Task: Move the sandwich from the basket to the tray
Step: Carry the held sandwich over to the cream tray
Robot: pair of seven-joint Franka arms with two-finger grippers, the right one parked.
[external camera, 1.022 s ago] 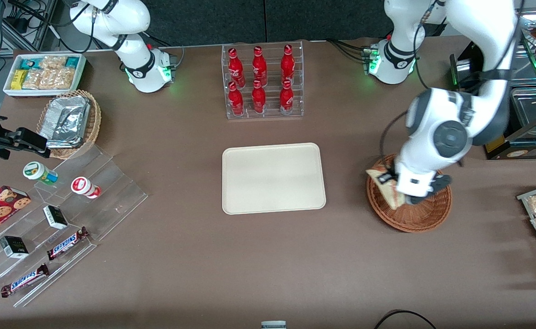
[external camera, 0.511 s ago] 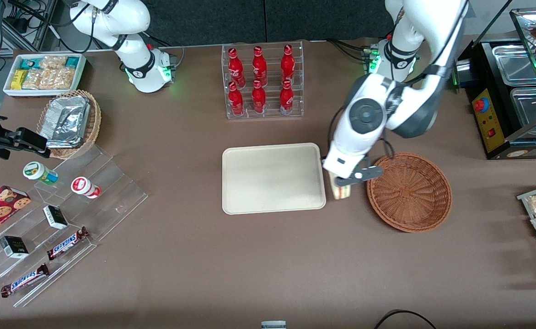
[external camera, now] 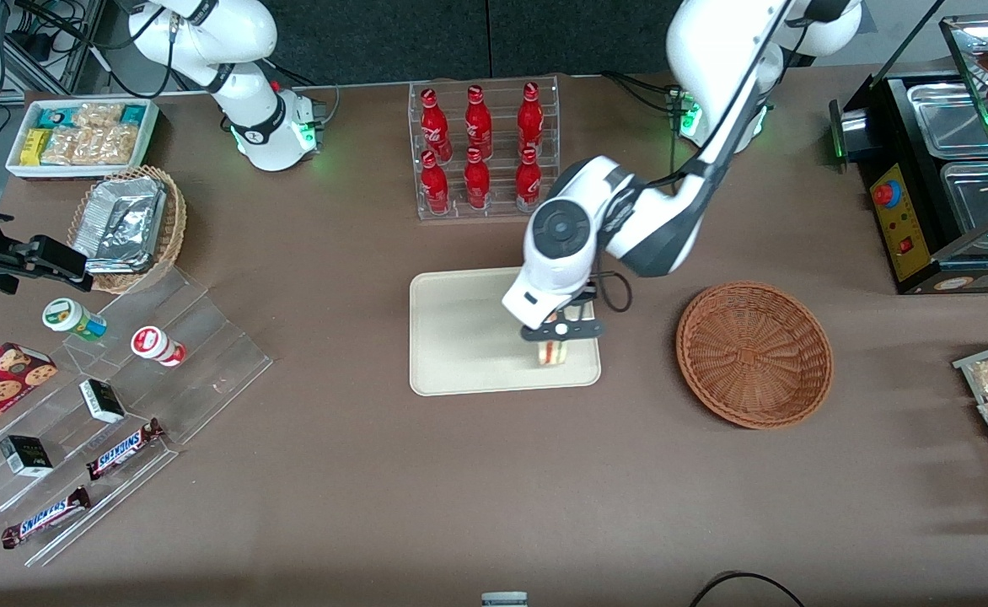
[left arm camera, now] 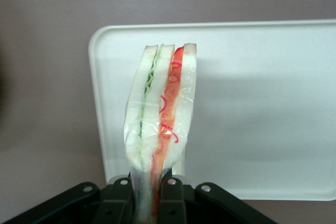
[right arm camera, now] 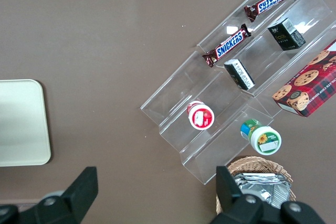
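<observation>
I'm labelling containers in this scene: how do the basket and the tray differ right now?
The basket is round, reddish-brown wicker; the tray is flat, cream and rectangular. The basket has nothing in it, while over the tray the gripper holds the sandwich. Both rest on the brown table.

Six red bottles (external camera: 478,147), two Snickers bars (external camera: 126,448)

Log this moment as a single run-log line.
phase: carry | tool: shut on wrapped triangular sandwich, above cream rectangular tray | round reddish-brown wicker basket: holds nothing | sandwich not yet released
</observation>
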